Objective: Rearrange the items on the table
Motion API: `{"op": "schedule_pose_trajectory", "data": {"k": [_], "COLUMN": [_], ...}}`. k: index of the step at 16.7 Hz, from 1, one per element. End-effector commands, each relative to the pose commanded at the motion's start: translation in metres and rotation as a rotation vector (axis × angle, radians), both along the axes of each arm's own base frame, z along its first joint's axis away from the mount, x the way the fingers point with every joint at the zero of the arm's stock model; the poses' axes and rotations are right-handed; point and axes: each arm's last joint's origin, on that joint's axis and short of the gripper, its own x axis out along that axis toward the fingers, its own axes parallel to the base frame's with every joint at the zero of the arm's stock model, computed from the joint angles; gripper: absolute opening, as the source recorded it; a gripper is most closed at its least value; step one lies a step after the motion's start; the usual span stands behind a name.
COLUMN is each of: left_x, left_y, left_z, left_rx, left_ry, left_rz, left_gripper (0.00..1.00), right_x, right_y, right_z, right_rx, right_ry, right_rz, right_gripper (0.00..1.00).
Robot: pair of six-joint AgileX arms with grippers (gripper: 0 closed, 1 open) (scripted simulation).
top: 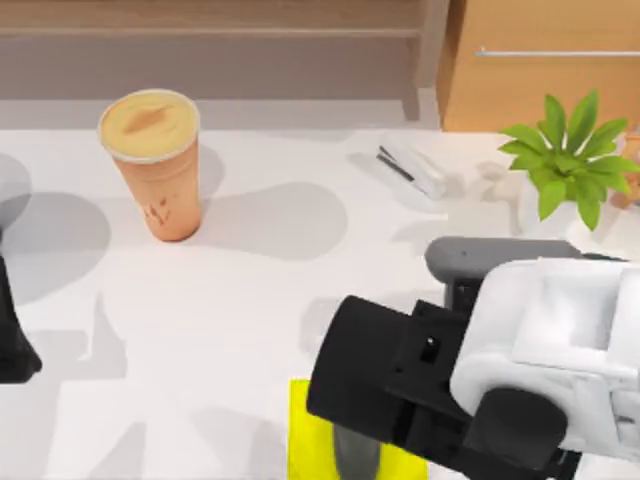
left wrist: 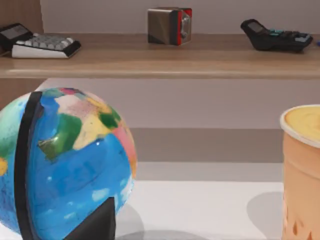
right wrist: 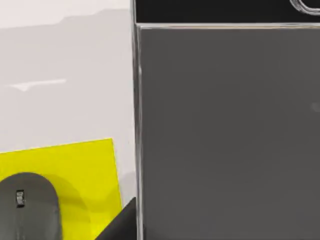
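Note:
My right gripper (top: 462,292) hangs over the table's front right, shut on the smartphone (top: 485,258), which is held upright above the table (top: 250,330). In the right wrist view the smartphone (right wrist: 225,130) is a grey screen with a silver edge, very close to the camera. The dark grey mouse (top: 357,455) lies on a yellow mat (top: 305,440) at the front edge, partly under my right arm; the mouse (right wrist: 27,210) sits left of the phone. The orange-tan cup (top: 155,160) stands at the back left. My left gripper (top: 15,345) is parked at the left edge.
A white stapler (top: 412,168) lies at the back right, with a green plant (top: 570,160) beyond it. A globe (left wrist: 60,165) stands close to my left gripper, near the cup (left wrist: 302,170). A wooden shelf (left wrist: 160,57) and a cabinet (top: 540,60) run behind the table.

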Motion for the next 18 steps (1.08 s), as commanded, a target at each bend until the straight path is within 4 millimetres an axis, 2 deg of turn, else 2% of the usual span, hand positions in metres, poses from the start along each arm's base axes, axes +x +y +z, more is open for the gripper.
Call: {"op": "schedule_pose_trajectory", "data": {"k": [6, 9, 12, 18], "left_x": [0.000, 0.000, 0.000, 0.000], "left_y": [0.000, 0.000, 0.000, 0.000], "left_z": [0.000, 0.000, 0.000, 0.000], "left_rx": [0.000, 0.000, 0.000, 0.000], "left_ry": [0.000, 0.000, 0.000, 0.000], "left_rz": [0.000, 0.000, 0.000, 0.000], "left_gripper": [1.00, 1.00, 1.00, 1.00], "right_x": [-0.034, -0.046, -0.050, -0.050], "right_y": [-0.033, -0.053, -0.063, -0.063], "right_z": [0.005, 0.003, 0.002, 0.002], "right_rx": [0.018, 0.026, 0.026, 0.031], "right_ry": [-0.331, -0.441, -0.482, -0.475], "right_rz": [-0.060, -0.067, -0.068, -0.071], "right_gripper": [0.00, 0.00, 0.00, 0.00]}}
